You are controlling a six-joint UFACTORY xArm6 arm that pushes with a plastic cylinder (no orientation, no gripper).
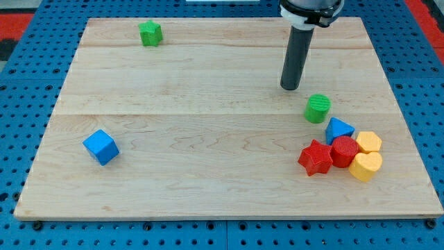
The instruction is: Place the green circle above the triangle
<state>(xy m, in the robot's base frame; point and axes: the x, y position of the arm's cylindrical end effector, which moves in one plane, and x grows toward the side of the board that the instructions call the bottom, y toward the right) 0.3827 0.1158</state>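
The green circle (pixel 318 108) is a small green cylinder at the view's right, just up and left of the blue triangle (pixel 338 129), close to it or touching. My tip (pixel 291 87) is the lower end of the dark rod. It stands up and to the left of the green circle, a short gap away from it.
A red star (pixel 316 157), a red cylinder-like block (pixel 344 151), a yellow hexagon (pixel 369 142) and a yellow heart (pixel 365 166) cluster below the triangle. A green star (pixel 150 32) lies at the top left. A blue cube (pixel 101 146) lies at the left. The board's edge (pixel 229 217) runs along the bottom.
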